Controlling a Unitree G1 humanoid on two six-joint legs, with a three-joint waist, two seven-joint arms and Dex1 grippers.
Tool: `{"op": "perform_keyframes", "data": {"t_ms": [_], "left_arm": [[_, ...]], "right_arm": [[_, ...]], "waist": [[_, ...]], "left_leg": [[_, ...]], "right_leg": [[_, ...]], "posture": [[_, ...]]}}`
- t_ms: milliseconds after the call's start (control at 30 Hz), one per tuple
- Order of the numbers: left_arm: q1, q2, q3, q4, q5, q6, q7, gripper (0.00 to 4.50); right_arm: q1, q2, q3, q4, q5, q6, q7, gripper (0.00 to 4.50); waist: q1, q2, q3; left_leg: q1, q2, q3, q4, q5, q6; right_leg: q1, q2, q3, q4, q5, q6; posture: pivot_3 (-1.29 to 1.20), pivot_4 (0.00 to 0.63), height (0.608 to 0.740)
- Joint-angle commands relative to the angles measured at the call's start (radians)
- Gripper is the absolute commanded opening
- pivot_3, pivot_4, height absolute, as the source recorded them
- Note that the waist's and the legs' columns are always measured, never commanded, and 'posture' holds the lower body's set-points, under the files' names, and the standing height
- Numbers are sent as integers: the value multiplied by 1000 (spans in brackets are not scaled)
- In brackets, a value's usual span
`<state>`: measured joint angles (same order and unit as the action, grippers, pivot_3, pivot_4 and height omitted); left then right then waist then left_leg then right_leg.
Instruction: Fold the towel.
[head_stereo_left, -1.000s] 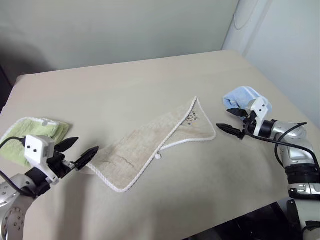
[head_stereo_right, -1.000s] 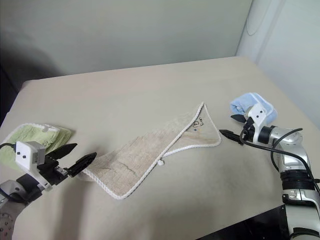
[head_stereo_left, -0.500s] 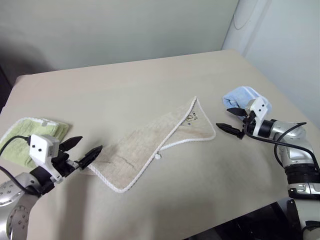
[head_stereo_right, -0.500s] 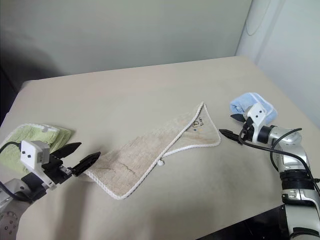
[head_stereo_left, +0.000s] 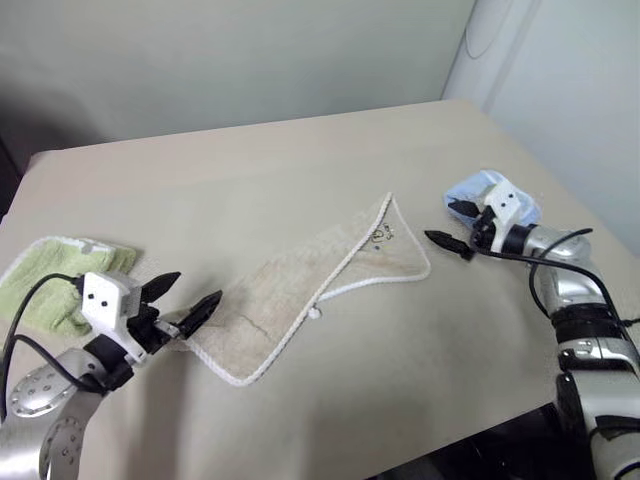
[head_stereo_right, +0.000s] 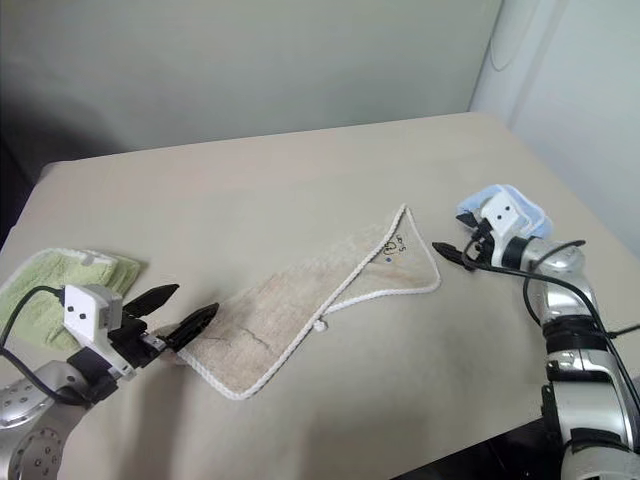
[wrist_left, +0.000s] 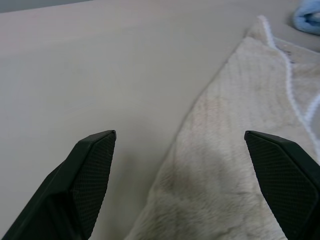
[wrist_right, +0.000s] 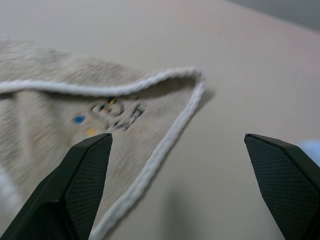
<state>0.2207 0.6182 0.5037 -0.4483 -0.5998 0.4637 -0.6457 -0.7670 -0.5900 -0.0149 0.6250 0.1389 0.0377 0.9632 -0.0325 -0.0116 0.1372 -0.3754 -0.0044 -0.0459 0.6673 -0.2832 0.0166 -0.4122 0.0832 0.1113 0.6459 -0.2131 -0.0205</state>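
A long beige terry towel with white corded edging (head_stereo_left: 320, 280) lies slantwise across the middle of the pale counter (head_stereo_left: 250, 170), partly doubled over itself. Its small dark embroidered mark (head_stereo_left: 383, 236) sits near the far pointed end; the stitching is too small to read. The left pincer (head_stereo_left: 183, 303) hovers at the towel's near end, fingers spread wide and holding nothing; whether they touch the cloth is hard to tell. The right pincer (head_stereo_left: 452, 228) stands just beside the marked end, also spread wide and empty. A folded light green towel (head_stereo_left: 45, 280) lies at the counter's left edge, partly cut off. A folded light blue towel (head_stereo_left: 478, 186) is partly hidden behind the right pincer.
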Motion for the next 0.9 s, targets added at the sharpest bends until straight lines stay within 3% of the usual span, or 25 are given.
{"op": "perform_keyframes", "data": {"t_ms": [33, 267, 533, 900], "left_arm": [[-4, 16, 5, -43, -4, 0, 6, 4500], [-56, 20, -62, -22, 29, -11, 7, 4500], [-9, 27, -137, -57, 120, -57, -10, 4500], [84, -39, -139, -135, 139, -89, 42, 4500]], "right_arm": [[-118, 7, 63, 143, -118, -137, -72, 4477], [-332, 14, 251, 500, -392, -362, -238, 4477], [-491, 26, 524, 674, -748, -531, -508, 4477], [-584, 93, 614, 733, -902, -525, -685, 4477]], "waist": [[-1, 0, 0], [5, 2, 0], [-2, 2, 1], [-9, 3, 1]], "left_leg": [[0, 0, 0, 0, 0, 0], [0, 0, 0, -1, 0, 1], [-1, 0, 0, -2, -1, 2], [-5, 0, 0, -2, -5, 8]], "right_leg": [[0, 0, 0, 0, 0, 0], [-1, 0, 0, 1, 0, -1], [-3, -1, -1, 1, 1, -1], [-7, -1, -1, 0, 1, -1]], "posture": [[0, 150, 740], [0, 150, 740], [0, 150, 740], [0, 150, 740]]}}
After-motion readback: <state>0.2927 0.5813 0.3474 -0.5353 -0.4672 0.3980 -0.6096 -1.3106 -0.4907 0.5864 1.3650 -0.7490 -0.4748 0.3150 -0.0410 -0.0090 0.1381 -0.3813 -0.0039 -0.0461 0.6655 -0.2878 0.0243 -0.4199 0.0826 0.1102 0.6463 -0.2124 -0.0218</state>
